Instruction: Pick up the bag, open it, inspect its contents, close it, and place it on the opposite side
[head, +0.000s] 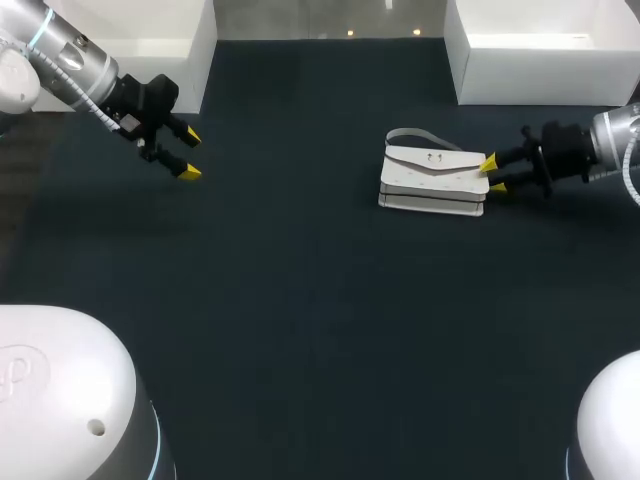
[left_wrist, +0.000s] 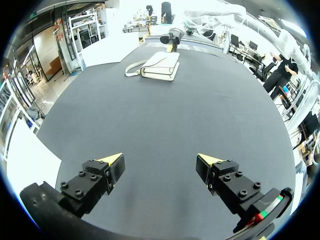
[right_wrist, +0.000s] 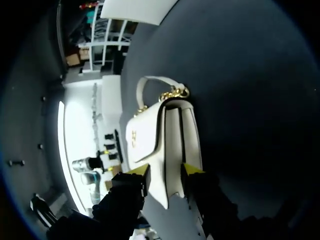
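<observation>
The dark matte desk (head: 300, 300) carries only one of the task's things: the white flap handbag (head: 432, 180), lying flat on my right side of it, well away from my left. It is not yet lifted; its whole underside sits on the desk. The flap is folded down over the front, so I judge the bag unopened and its contents uninspected.

My right hand (head: 492, 175) is at the handbag's near end. In the right wrist view the two yellow tips stand either side of that end with the bag filling the gap, still closing on it as far as I can judge.

My left hand (head: 190, 154) hangs above bare desk on the far side, fingers spread wide apart, holding nothing.

The short pale strap (right_wrist: 142, 92) lies slack along the bag's back edge.

So I judge the pick-up only just begun; lifting, opening, looking inside, closing and carrying it across to my left all remain.
</observation>
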